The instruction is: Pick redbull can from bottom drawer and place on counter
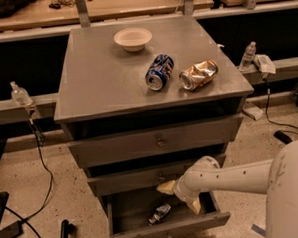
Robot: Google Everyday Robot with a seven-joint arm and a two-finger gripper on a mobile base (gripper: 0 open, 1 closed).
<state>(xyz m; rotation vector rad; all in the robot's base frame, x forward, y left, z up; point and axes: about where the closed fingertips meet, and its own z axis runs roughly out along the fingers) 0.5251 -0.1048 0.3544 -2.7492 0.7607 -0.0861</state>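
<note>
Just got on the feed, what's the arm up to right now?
The arm is reaching into the open bottom drawer. Its gripper hangs just above and to the right of the redbull can, which lies on its side on the drawer floor. The fingers are spread and hold nothing, so the can is not yet grasped. On the counter sit a white bowl, a blue can and a crushed gold can.
</note>
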